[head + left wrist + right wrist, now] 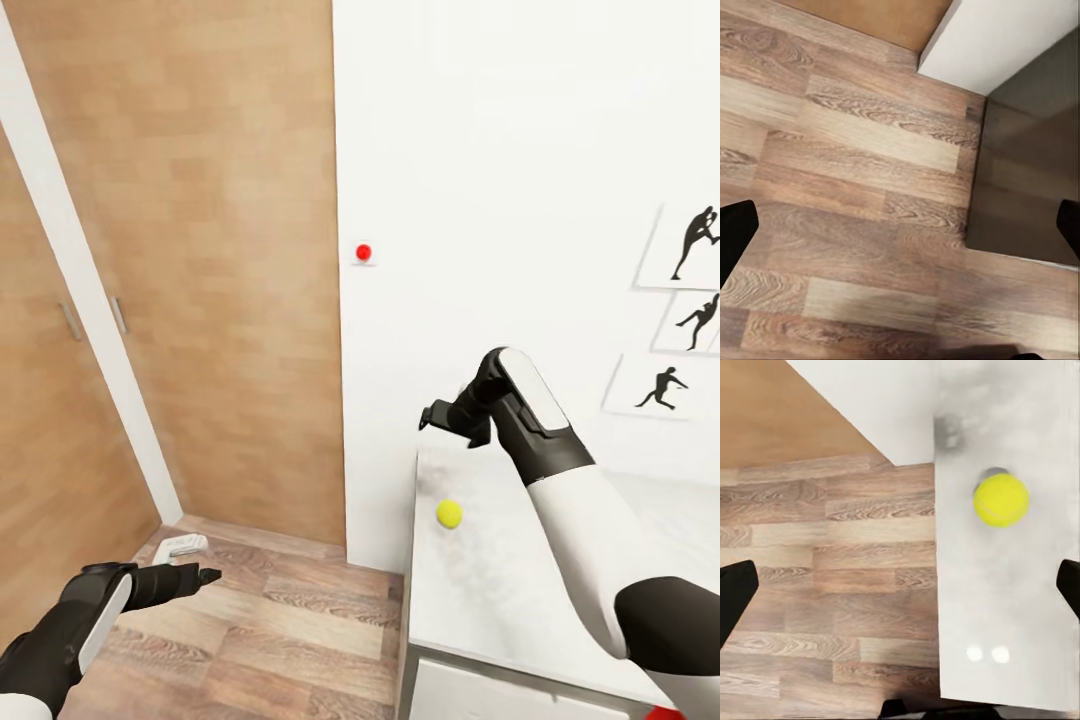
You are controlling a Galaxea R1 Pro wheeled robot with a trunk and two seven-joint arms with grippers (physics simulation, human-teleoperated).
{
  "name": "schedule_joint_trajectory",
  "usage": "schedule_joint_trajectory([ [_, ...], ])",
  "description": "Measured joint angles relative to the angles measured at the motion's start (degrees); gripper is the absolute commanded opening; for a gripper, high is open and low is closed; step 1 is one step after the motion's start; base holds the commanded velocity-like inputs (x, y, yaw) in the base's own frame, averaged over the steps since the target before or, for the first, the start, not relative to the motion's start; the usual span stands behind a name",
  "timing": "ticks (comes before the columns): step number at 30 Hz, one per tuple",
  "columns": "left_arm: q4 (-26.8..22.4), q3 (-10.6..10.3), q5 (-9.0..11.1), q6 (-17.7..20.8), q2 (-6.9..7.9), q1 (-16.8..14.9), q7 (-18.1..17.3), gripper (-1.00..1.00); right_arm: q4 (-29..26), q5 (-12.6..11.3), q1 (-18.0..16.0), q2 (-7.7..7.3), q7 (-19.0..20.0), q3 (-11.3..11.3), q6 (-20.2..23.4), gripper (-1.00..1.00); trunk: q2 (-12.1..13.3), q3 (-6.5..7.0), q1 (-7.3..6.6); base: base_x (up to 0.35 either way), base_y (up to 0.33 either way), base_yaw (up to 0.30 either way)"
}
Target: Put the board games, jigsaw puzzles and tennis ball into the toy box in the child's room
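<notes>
Tennis ball point(449, 514): a small yellow-green sphere resting alone on the pale counter point(500, 610), near the counter's end by the white wall. I judge it light, springy and fuzzy enough for a fair grip, yet free to roll at a careless touch. Hold should be taken across its widest part, one finger on each side, coming from above.

Head view: my right end effector point(447, 415) hangs above the counter's far end, beyond the ball and apart from it, carrying nothing. My left end effector point(196, 576) is held low over the wood floor, well apart from the counter. A small white object point(184, 545) lies on the floor by the wardrobe; I cannot identify it.

Left wrist view: plank floor and a dark panel, possibly the counter's side. The finger point(735, 236) tips sit at opposite edges, spread wide, nothing between.

Right wrist view: the ball point(1001, 499) sits on the counter point(1012, 607) just inside its edge, ahead of the spread fingers point(735, 600) and off-centre toward one of them, not yet between. The jaws are parted and empty.
</notes>
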Motion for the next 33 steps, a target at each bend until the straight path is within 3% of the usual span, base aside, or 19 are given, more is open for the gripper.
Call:
schedule_joint_trajectory([
  [3, -0.02, 0.00, 0.03, 0.04, 0.04, 0.00, -0.23, 1.00, 3.18, 1.50, 0.00, -0.32, 0.13, 0.72, 0.00, 1.00, 0.00, 0.00, 0.00, 0.015, 0.010, 0.000],
  [8, -0.01, -0.02, 0.05, 0.06, -0.11, 0.00, -0.35, 1.00, 10.99, 8.33, 0.00, -0.36, 0.81, 2.02, 0.00, 1.00, 0.00, 0.00, 0.00, 0.004, 0.002, 0.000],
  [18, -0.01, -0.05, 0.05, 0.06, -0.22, -0.01, -0.38, 1.00, 18.09, 13.11, 0.21, -0.62, 8.52, 2.33, 0.08, 1.00, 0.00, 0.00, 0.00, 0.000, 0.000, 0.000],
  [25, -0.01, -0.09, 0.12, 0.06, -0.21, 0.00, -0.38, 1.00, 20.97, 16.07, 0.34, -3.37, 20.85, 2.41, 0.34, 1.00, 0.00, 0.00, 0.00, 0.000, 0.000, 0.000],
  [28, -0.03, -0.06, 0.14, 0.02, -0.20, -0.01, -0.33, 1.00, 23.61, 19.35, 0.34, -4.10, 23.37, 2.35, 0.38, 1.00, 0.00, 0.00, 0.00, 0.030, 0.006, 0.000],
  [30, -0.04, -0.02, 0.14, 0.00, -0.14, 0.00, -0.31, 1.00, 24.83, 23.26, 0.35, -4.33, 26.56, 2.23, 0.39, 1.00, -0.01, 0.00, -0.01, 0.154, 0.069, 0.000],
  [33, -0.01, -0.04, 0.15, -0.01, -0.18, 0.00, -0.30, 1.00, 25.83, 25.90, 0.34, -4.59, 30.88, 2.18, -0.91, 1.00, 0.00, 0.00, -0.01, 0.076, 0.034, 0.000],
])
